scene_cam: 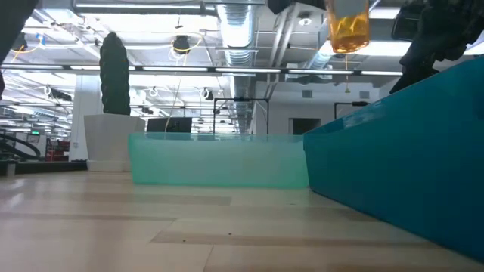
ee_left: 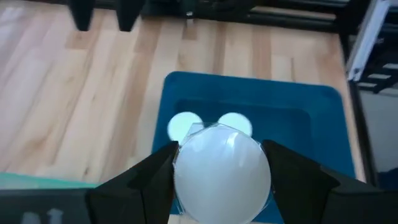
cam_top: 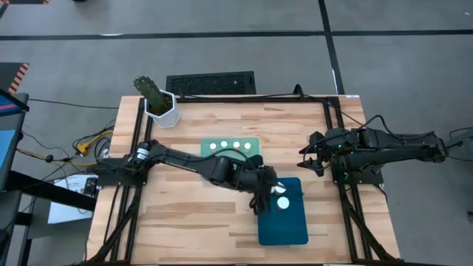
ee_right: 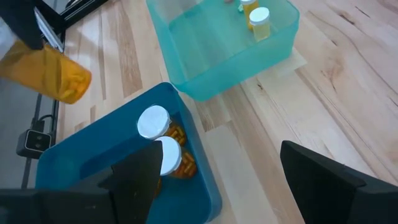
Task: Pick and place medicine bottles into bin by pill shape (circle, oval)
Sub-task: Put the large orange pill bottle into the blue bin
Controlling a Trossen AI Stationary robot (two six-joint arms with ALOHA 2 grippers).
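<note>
My left gripper (cam_top: 267, 189) is shut on an amber medicine bottle with a white cap (ee_left: 221, 169), above the far-left part of the dark blue bin (cam_top: 284, 222). The bottle also shows in the low view (scene_cam: 349, 26) and the right wrist view (ee_right: 56, 76). Two wider bottles (ee_right: 153, 121) (ee_right: 169, 155) lie in the blue bin. Several narrow bottles (cam_top: 230, 145) stand in the light green bin (cam_top: 255, 140). My right gripper (cam_top: 310, 159) is open and empty at the table's right side. My left gripper pinches the bottle between its two fingers (ee_left: 155, 177), one on each side just under the white cap (ee_left: 205, 149). The fingers come from above, slanting toward the table's right. The amber body (scene_cam: 349, 30) hangs below them, clear of the blue bin.
A white hexagonal pot with a green cactus (cam_top: 161, 107) stands at the table's far left corner. The green bin lies just beyond the blue bin, toward the far side. Bare wood (cam_top: 185, 214) stretches across the near left of the table.
</note>
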